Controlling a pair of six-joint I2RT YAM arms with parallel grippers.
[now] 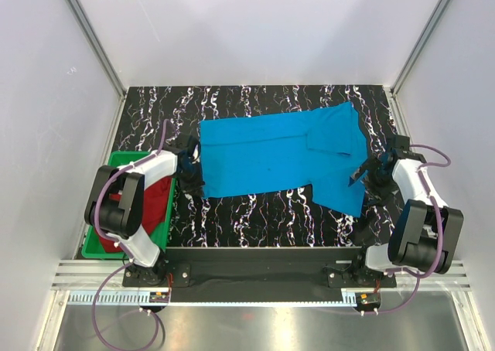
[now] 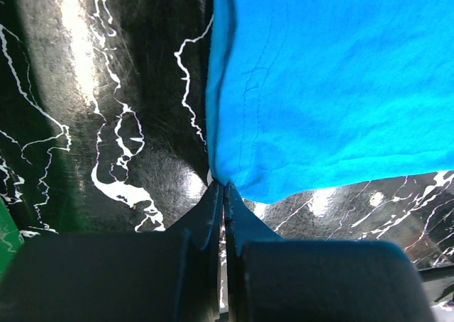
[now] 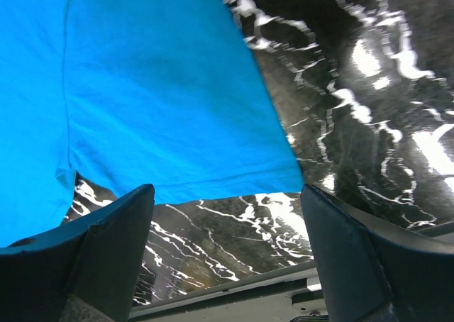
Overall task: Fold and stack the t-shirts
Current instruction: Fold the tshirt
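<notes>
Tabletop (image 1: 255,212), veined black, between pale walls (image 1: 255,34), bears t-shirt (image 1: 263,154).

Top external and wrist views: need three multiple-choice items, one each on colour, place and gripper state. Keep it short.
1. The cloth t-shirt spread on the black marbled table is: A dark red; B sky-blue; C green.
2. The dark red cloth t-shirt lies: A in the green plastic bin; B flat on the table; C draped over an arm.
3. The left gripper is: A wide open; B shut on the sky-blue t-shirt's corner; C out of view.

Key: B, blue cloth covers the table's middle; A, red shows inside the bin's walls; B, the left wrist view shows the fingers meeting at the blue hem.
</notes>
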